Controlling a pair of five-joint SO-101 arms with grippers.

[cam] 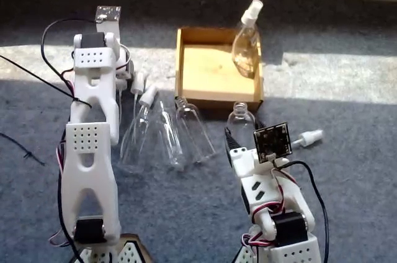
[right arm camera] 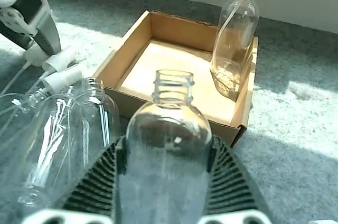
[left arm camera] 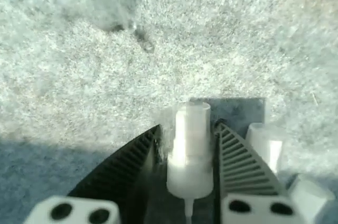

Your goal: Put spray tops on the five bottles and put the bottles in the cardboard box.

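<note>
The spray top (left arm camera: 188, 152) is between the fingers of my closing left pincer (left arm camera: 188, 129), close to the bottles (cam: 162, 129) lying on the worktop (cam: 347, 170). My right pincer (right arm camera: 166, 147) grips an uncapped bottle (right arm camera: 169, 113) (upright) just beside the cardboard box (cam: 183, 64), where one capped bottle (cam: 245, 43) leans in a corner.
</note>
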